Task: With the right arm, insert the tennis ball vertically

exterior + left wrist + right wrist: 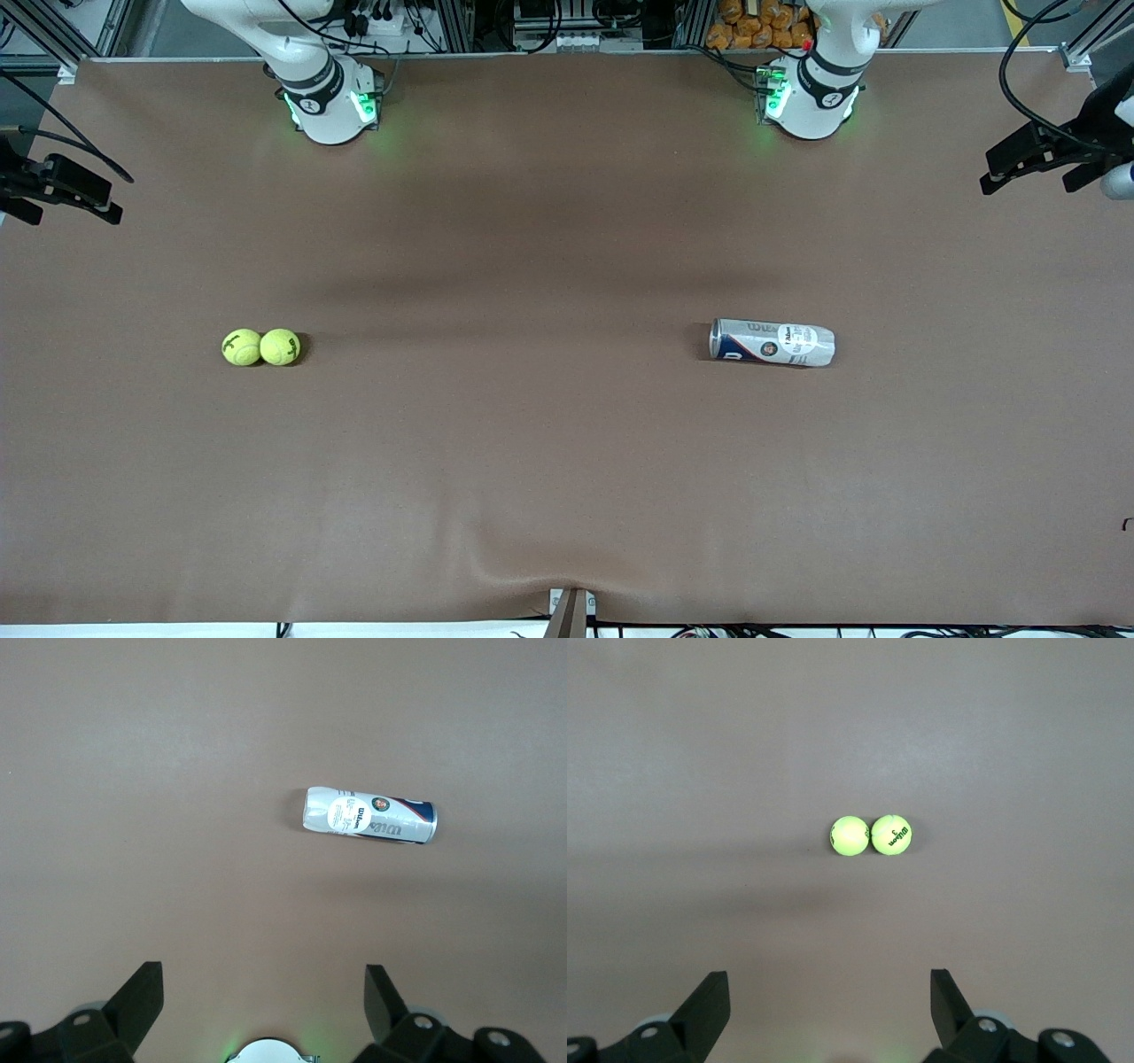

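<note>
two yellow-green felt tennis balls (260, 346) lay touching on the brown table (532, 461) toward the right arm's end; the white-and-blue cylindrical ball can (771, 343) lay on its side toward the left arm's end. right gripper (830, 1014) hung high over the balls, jaws wide, empty. left gripper (263, 1014) hung high over the can, likewise wide and empty.

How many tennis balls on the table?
2. One ball sits at the right arm's end of the table, the other ball touching beside it. The can may hide more.
</note>
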